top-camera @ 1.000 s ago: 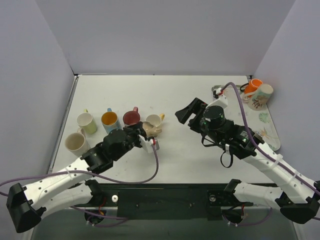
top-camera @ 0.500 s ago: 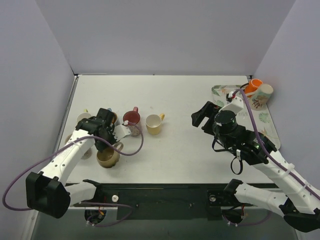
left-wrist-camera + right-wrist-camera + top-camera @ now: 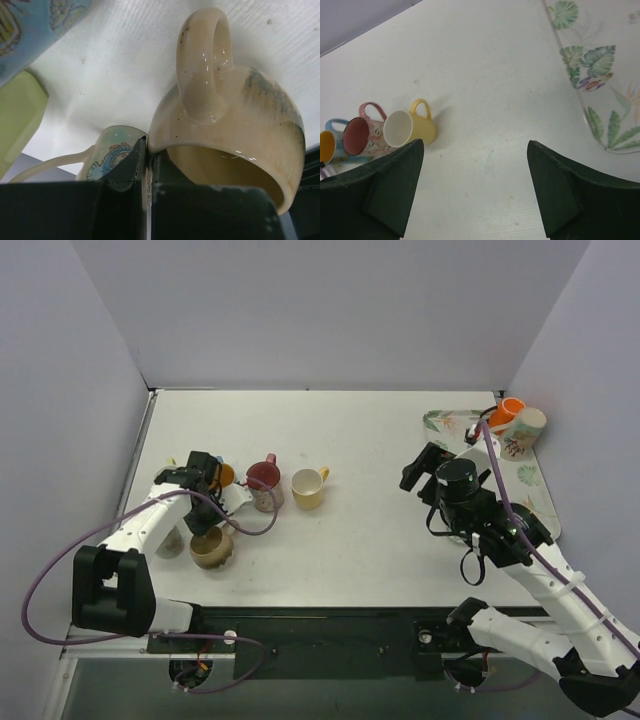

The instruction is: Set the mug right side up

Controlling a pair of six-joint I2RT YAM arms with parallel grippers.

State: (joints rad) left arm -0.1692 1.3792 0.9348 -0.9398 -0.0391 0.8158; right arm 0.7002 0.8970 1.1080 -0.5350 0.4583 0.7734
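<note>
A beige speckled mug (image 3: 213, 549) stands at the front left of the table with its opening facing up. My left gripper (image 3: 207, 531) is shut on its rim, one finger inside and one outside. The left wrist view shows the mug (image 3: 225, 115) close up, handle pointing away, with the fingers (image 3: 131, 165) pinching its wall. My right gripper (image 3: 420, 466) is open and empty over the right half of the table. In the right wrist view it (image 3: 473, 146) hangs above bare tabletop.
A yellow mug (image 3: 308, 488), a pink mug (image 3: 264, 478) and a blue mug (image 3: 222, 476) stand in a row behind. A white patterned mug (image 3: 107, 150) and a green mug (image 3: 20, 110) sit close by. A leaf-print tray (image 3: 530, 490) at right holds an orange mug (image 3: 508, 412) and a cream mug (image 3: 524, 432).
My left arm carried the beige mug from the table's middle to the front left, and the mug now sits with its opening up. My right arm drew back to the right.
</note>
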